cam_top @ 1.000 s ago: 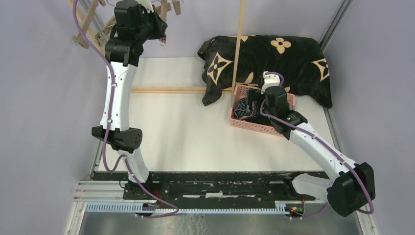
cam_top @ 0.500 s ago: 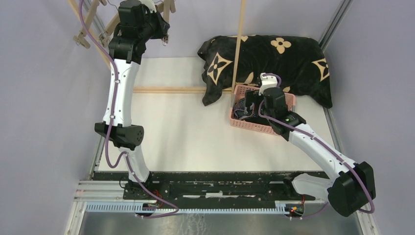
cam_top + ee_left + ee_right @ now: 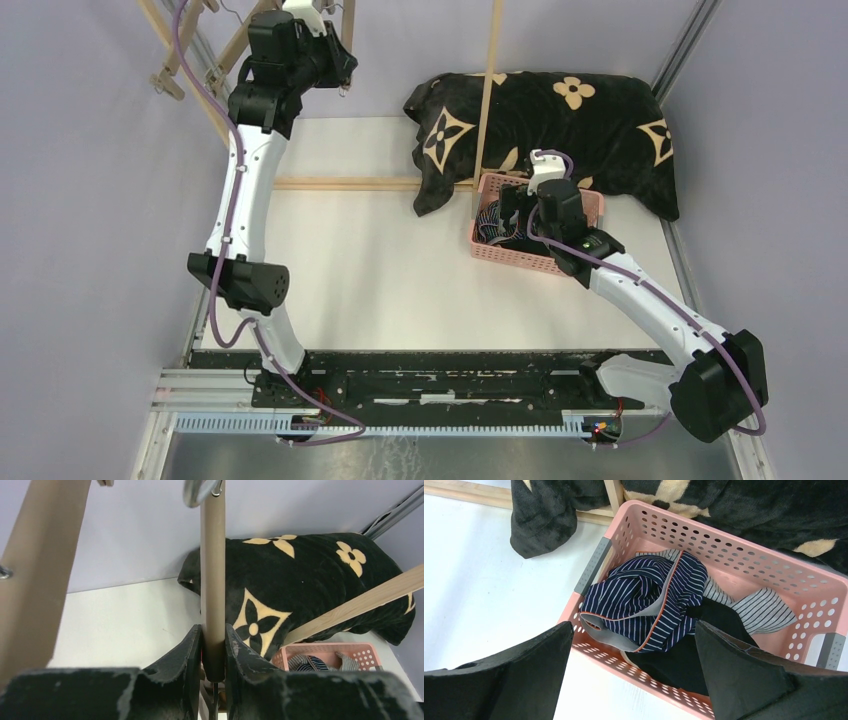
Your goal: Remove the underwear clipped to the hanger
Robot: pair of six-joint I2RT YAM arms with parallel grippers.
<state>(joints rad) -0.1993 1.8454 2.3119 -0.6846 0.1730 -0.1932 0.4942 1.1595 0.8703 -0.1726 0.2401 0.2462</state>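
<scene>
Table (image 3: pixel 400 260) white, walls (image 3: pixel 90 200) lilac; left gripper (image 3: pixel 213 632) at hanger bar (image 3: pixel 212 570), right gripper (image 3: pixel 633 625) wide above basket (image 3: pixel 744 555)

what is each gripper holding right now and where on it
The left gripper flanks the lower end of a beige hanger bar; whether it clamps the bar cannot be told. The right gripper hangs open over the pink basket, holding nothing.

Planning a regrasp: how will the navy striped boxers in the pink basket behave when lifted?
Probably floppy: the navy striped boxers lie crumpled and folded over themselves, so they should sag from one pinch. Likely light, being thin cloth. They rest on the black pair in the pink basket, so a deep grasp might drag that along.
</scene>
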